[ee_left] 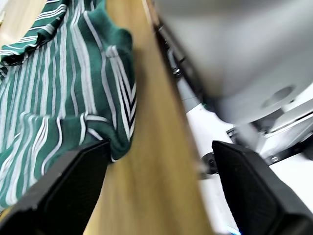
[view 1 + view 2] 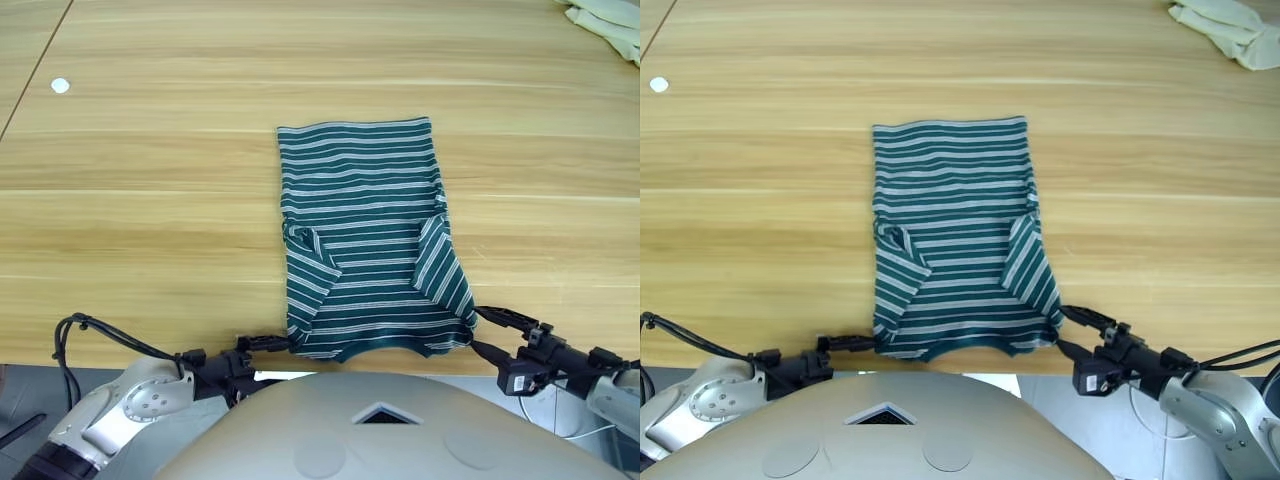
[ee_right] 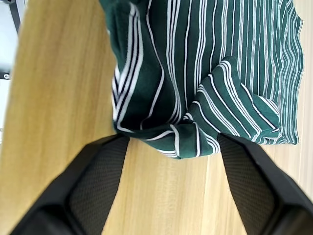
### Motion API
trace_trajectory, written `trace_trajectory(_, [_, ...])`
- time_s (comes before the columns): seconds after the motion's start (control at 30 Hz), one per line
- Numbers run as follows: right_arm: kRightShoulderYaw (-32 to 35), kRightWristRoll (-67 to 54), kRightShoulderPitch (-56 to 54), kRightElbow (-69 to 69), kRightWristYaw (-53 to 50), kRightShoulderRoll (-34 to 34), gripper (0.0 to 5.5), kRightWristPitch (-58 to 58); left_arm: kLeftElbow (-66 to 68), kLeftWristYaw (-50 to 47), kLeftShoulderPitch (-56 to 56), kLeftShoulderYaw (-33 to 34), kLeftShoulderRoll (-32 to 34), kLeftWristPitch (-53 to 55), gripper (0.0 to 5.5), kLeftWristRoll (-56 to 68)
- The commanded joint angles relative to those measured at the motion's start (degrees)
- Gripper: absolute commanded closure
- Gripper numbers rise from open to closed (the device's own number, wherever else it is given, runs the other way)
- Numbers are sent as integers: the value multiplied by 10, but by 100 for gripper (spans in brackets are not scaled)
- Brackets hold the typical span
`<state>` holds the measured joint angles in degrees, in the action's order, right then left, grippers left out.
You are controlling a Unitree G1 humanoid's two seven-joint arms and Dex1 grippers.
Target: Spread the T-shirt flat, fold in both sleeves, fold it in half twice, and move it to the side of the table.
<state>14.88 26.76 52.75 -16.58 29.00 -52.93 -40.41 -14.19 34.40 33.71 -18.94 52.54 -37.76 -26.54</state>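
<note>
Sleeves already in, so we reckon first half-fold is up. T-shirt [image 2: 365, 210] lies flat by front edge of table [image 2: 150, 200]. Left pincer [image 1: 159, 147] and right pincer [image 3: 173, 161] both wide at its near corners, nothing gripped. Next: pinch both evenly, carry to far hem.

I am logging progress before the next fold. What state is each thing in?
T-shirt: flat on the table, both sleeves folded in, not yet halved.
left gripper: open, at the shirt's near left corner.
right gripper: open, at the shirt's near right corner.
pale cloth: crumpled, far right.
</note>
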Motion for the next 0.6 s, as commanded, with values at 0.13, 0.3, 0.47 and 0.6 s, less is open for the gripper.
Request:
trace_trajectory(0.13, [42,27,61,7,12,6,214,-4,-48,-18,70,88,36,20,170,8])
trace_trajectory(0.3, [60,25,61,9,2,19,214,-1,-148,-9,99,151,45,14,170,119])
trace_trajectory(0.47, [59,27,43,19,2,23,214,-2,-184,6,119,240,48,18,170,186])
trace_trajectory(0.6, [38,33,22,21,4,27,214,-2,-117,11,79,251,42,24,170,117])
